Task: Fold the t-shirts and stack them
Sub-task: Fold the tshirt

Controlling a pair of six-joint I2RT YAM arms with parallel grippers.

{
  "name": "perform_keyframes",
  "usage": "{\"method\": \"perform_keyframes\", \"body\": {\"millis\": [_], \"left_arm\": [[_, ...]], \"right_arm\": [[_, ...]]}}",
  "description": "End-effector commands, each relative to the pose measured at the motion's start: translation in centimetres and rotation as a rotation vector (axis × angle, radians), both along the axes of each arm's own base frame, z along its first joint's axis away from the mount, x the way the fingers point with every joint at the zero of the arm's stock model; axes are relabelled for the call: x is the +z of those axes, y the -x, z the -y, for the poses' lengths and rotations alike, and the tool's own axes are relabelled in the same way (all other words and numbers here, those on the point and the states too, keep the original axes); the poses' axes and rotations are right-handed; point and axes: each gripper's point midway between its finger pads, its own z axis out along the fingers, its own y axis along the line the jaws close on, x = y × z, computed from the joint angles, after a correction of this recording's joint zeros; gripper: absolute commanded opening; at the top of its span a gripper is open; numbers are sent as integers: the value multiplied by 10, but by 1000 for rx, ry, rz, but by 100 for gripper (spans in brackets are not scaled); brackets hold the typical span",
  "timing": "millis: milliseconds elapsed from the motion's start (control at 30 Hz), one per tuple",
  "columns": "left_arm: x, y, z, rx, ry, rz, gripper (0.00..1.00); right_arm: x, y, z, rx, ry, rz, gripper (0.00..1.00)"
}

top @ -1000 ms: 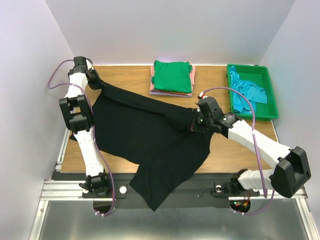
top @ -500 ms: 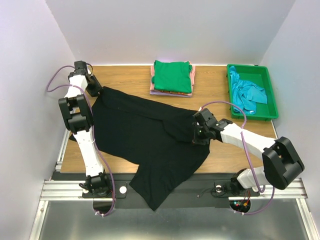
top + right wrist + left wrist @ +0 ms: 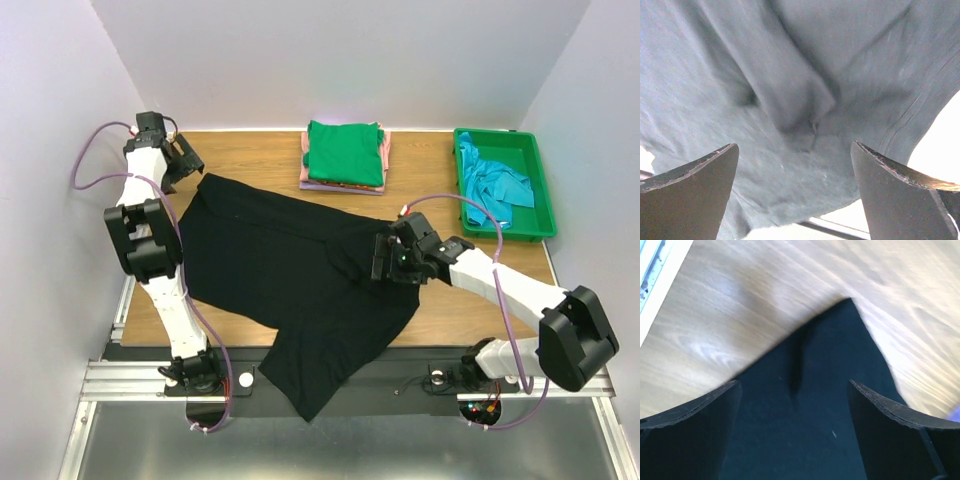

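A wooden table, enclosed by plain white walls, is carrying the work. The black t-shirt is lying spread and rumpled across the left and centre of the surface, with one part hanging over the near edge. At the far centre a folded stack is sitting with the green t-shirt on top, and the edges of the pink t-shirt and the lilac t-shirt are showing beneath it. The teal t-shirt is lying crumpled in the tray at the far right.

The left gripper is hovering over the far-left corner of the black t-shirt. In the left wrist view its jaws are standing apart with nothing between them, and the pointed cloth is lying flat on the wood. The right gripper is hanging over the right-centre of the same garment. Its jaws are likewise standing apart and empty, above a raised ridge of bunched cloth.

The step in hand appears to be the laying-out of the black t-shirt ahead of its first fold. The garment is not yet lying flat or square. The next move is probably calling for the right gripper to descend and close on the ridge, then draw it outward, while the left gripper is pinning or gripping the far corner so that the cloth is not sliding along with the pull.
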Motion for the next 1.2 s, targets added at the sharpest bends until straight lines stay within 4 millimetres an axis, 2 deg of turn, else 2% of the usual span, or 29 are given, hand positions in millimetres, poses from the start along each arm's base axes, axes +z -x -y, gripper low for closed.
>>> {"method": "perform_keyframes", "body": {"millis": [0, 100, 133, 167, 200, 233, 267, 300, 367, 400, 467, 500, 533, 600, 633, 667, 700, 733, 767, 800, 833, 900, 933, 967, 1000, 1033, 1100, 1167], "left_arm": [[66, -6, 26, -76, 42, 201, 98], [62, -18, 58, -143, 48, 226, 98], [58, -22, 67, -168, 53, 225, 98], [53, -26, 75, -189, 64, 225, 99], [37, -32, 89, -224, 94, 202, 98], [18, -35, 96, -237, 116, 170, 98], [20, -36, 96, -238, 116, 175, 98], [2, -36, 98, -227, 126, 141, 98], [-16, -34, 97, -212, 129, 108, 99], [-30, -29, 96, -200, 129, 78, 98], [-46, -20, 95, -181, 131, 47, 98], [-45, -20, 93, -172, 124, 61, 98], [-60, -6, 96, -157, 138, 22, 98], [-74, 15, 99, -126, 161, -5, 98], [-62, 9, 99, -129, 155, 37, 99], [-79, 25, 103, -114, 171, 5, 98], [-73, 31, 104, -109, 161, 20, 98], [-87, 50, 106, -99, 161, -21, 98], [-91, 59, 107, -87, 155, -33, 98], [-84, 63, 107, -71, 149, -16, 98], [-97, 81, 112, -68, 166, -48, 98], [-91, 88, 121, -74, 171, -23, 98], [-91, 93, 123, -73, 162, -25, 98], [-96, 102, 126, -74, 155, -42, 99], [-93, 104, 128, -77, 141, -36, 98], [-94, 107, 141, -107, 141, -38, 98], [-98, 115, 151, -134, 156, -52, 98], [-95, 114, 157, -147, 179, -47, 98]], "right_arm": [[35, -38, 3, -85, 28, 166, 100], [37, -58, 4, -144, 52, 184, 100], [23, -64, 8, -160, 75, 150, 100], [19, -69, 8, -173, 74, 142, 100], [5, -76, 14, -203, 85, 102, 100], [0, -80, 14, -209, 84, 94, 100], [-6, -82, 18, -223, 92, 81, 100], [-11, -85, 20, -236, 99, 74, 100], [-28, -87, 30, -261, 115, 36, 100], [-34, -89, 36, -278, 109, 18, 100], [-48, -90, 43, -295, 121, -7, 100], [-53, -91, 48, -296, 132, -17, 100], [-58, -94, 56, -314, 141, -28, 100], [-70, -100, 70, -331, 164, -52, 100], [-72, -102, 73, -331, 158, -63, 100], [-72, -110, 75, -329, 147, -60, 100], [-78, -116, 86, -333, 167, -65, 100], [-80, -121, 90, -334, 174, -69, 100], [-82, -125, 93, -326, 175, -71, 100], [-83, -131, 97, -321, 175, -71, 100], [-86, -141, 104, -311, 186, -73, 100], [-88, -155, 111, -297, 199, -63, 100], [-83, -168, 119, -289, 216, -36, 100], [-89, -172, 122, -270, 226, -45, 100], [-88, -178, 125, -260, 234, -34, 100], [-90, -183, 132, -244, 252, -29, 100], [-93, -201, 135, -235, 258, -17, 100], [-83, -218, 135, -205, 258, 22, 100]]}}
